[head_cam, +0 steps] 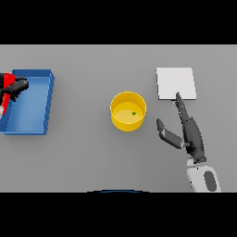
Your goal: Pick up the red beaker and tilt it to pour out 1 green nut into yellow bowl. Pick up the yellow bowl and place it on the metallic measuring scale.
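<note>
A plain grey counter [92, 157] fills the whole view, matte and evenly lit, with no seams or marks on it. Soft, faint shadows lie close under what stands on it. No walls, floor or windows show beyond its surface.

Grey bench [92, 152] is looking matt and smooth; yellow bowl [121, 104] showing plain plastic-like finish; scale [175, 82] appearing flat, pale, unglossy.
</note>
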You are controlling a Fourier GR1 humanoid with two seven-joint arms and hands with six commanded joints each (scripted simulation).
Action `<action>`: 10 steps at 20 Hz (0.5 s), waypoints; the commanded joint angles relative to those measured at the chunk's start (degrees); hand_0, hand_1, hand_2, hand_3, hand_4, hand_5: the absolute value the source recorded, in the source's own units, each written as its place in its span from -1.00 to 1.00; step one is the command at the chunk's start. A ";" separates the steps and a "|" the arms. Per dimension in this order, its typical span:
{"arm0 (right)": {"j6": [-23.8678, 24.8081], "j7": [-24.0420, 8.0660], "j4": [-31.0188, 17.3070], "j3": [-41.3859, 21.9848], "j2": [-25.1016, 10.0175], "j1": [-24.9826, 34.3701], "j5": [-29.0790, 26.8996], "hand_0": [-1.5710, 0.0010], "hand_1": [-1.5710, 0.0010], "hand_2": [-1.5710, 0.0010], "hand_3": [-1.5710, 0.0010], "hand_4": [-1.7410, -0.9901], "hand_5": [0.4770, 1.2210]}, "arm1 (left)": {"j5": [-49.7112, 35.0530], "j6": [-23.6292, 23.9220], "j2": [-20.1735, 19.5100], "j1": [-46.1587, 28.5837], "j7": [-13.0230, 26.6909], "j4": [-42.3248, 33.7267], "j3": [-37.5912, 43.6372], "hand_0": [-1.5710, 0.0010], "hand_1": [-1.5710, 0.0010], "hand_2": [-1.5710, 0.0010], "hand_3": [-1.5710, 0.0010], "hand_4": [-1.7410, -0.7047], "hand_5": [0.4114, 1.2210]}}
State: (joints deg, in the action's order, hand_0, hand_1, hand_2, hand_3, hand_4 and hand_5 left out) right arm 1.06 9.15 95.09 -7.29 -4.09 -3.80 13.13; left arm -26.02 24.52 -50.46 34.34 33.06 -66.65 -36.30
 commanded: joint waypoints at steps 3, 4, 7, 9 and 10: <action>-0.32 0.83 1.69 -0.16 -0.34 -1.05 -0.33 1.00 1.00 1.00 1.00 0.54 -0.48 | -2.51 -7.09 -2.50 -1.62 -4.14 -2.18 0.24 -0.28 -0.12 -0.07 0.10 0.56 -0.30; -0.58 0.16 1.31 0.15 -0.37 -0.50 -0.90 1.00 1.00 1.00 1.00 0.56 -0.47 | -3.47 -8.83 -2.92 -2.40 -4.87 -2.42 0.45 -0.02 0.10 0.15 0.28 0.68 -0.33; -0.74 0.67 0.47 0.47 -0.65 -0.26 -1.09 1.00 1.00 1.00 1.00 0.59 -0.44 | -0.97 -11.02 -3.79 -1.26 -4.15 -1.85 -1.56 0.48 0.54 0.56 0.63 0.89 -0.41; -0.71 0.65 1.04 0.18 -0.72 -0.41 -0.73 1.00 1.00 1.00 1.00 0.56 -0.43 | 0.20 -10.90 -2.32 -0.32 -4.20 0.68 -2.10 0.67 0.71 0.72 0.76 0.93 -0.42; -0.63 0.37 1.04 0.06 -0.75 -0.52 -0.42 1.00 1.00 1.00 1.00 0.55 -0.43 | 0.77 -10.35 -1.55 -0.13 -4.21 1.05 -2.53 0.73 0.76 0.78 0.81 0.95 -0.42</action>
State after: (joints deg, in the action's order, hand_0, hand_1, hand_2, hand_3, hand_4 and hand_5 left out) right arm 0.42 9.50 96.13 -7.23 -4.83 -4.32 12.71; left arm -25.26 14.14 -51.98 34.20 28.86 -65.61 -38.84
